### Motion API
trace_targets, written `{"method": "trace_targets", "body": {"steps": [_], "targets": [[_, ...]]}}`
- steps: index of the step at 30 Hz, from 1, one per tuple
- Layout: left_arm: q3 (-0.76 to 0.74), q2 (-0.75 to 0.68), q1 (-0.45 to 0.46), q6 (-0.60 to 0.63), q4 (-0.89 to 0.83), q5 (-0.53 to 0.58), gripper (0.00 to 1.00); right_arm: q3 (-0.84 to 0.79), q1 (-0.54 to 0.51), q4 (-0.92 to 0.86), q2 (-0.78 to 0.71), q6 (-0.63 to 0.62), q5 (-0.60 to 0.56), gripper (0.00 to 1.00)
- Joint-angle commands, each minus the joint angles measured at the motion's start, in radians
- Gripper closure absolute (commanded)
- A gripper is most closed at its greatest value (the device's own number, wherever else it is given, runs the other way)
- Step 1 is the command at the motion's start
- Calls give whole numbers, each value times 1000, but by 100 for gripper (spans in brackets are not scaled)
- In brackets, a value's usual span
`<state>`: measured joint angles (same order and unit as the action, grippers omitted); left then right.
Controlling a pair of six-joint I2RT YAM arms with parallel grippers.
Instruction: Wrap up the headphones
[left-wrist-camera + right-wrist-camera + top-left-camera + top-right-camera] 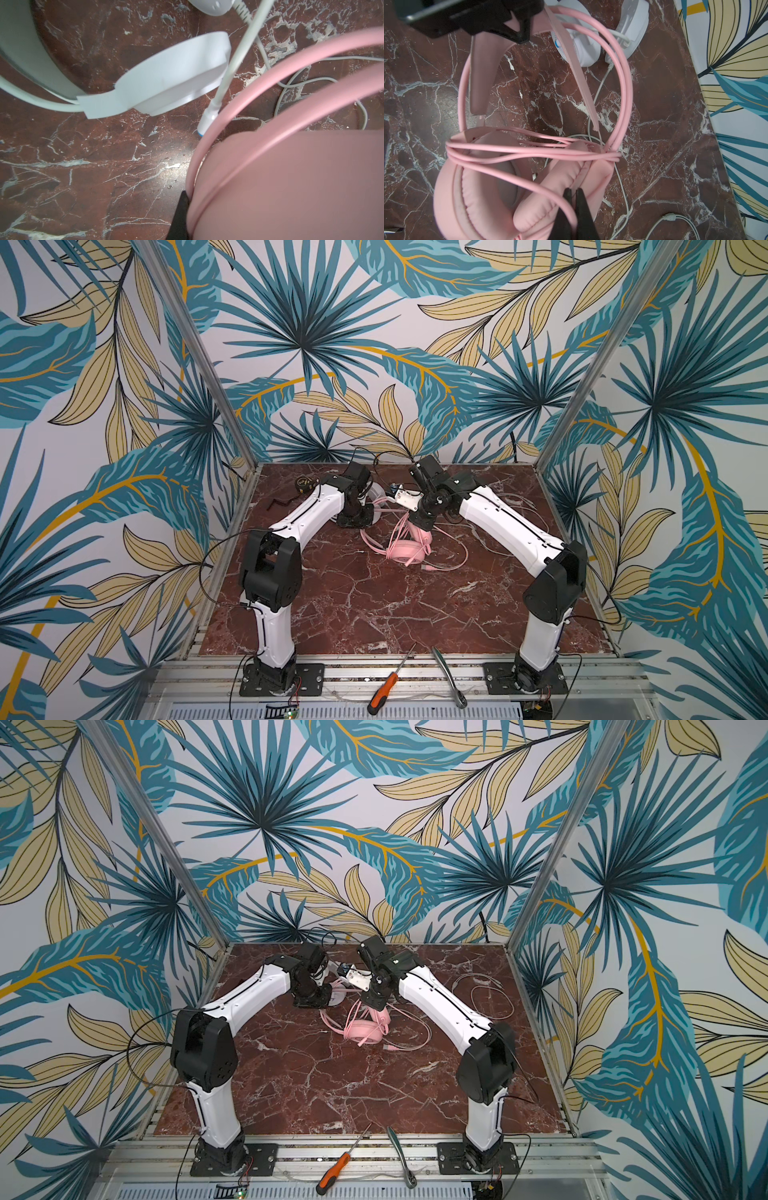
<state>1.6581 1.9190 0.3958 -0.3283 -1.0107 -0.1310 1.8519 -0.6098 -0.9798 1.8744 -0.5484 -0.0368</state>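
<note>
Both top views: the pink headset (409, 551) (365, 1031) is set on the marble table (374, 614), in its far half, well apart from every table edge. The left gripper (356, 522) is lowered onto the pink headset's headband, and the right gripper (424, 524) sits right over its ear cups. Finger state cannot be told here. The white headset (377, 494) is mostly hidden by the left gripper, just beyond the pink headset. The pink cable (455, 549) is looped loosely to the right of the pink headset. The white cable (490, 992) is coiled further right, near the table's right edge. A wide bare stretch of table lies open in front of the pink headset. A screwdriver (384, 691) and a ratchet (449, 676) are laid on the rail past the front edge, well apart from the pink headset.

Left wrist view: one black finger (180, 218) is pressed against the pink headset's (291, 176) headband; the other finger is hidden. A white headset cup (172, 83) is seen just beyond it, with bare marble around it.

Right wrist view: the left gripper (517, 31) is clamped on the pink headset's (483, 187) headband. The right gripper's (574, 205) fingers are drawn together on the pink cable (529, 154), just beside an ear pad. Several cable turns are laid across the cups. Bare marble is seen between the pink headset and the walled table edge.
</note>
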Motion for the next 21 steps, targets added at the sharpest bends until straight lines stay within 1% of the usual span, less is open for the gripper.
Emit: {"method": "trace_targets", "body": {"steps": [1, 11, 21], "targets": [[36, -51, 6, 79, -76, -14, 100, 30, 36, 69, -4, 42, -47, 93], [36, -51, 6, 95, -80, -36, 100, 61, 72, 62, 31, 101, -48, 88], [43, -55, 6, 100, -81, -72, 100, 53, 118, 66, 68, 168, -21, 87]]}}
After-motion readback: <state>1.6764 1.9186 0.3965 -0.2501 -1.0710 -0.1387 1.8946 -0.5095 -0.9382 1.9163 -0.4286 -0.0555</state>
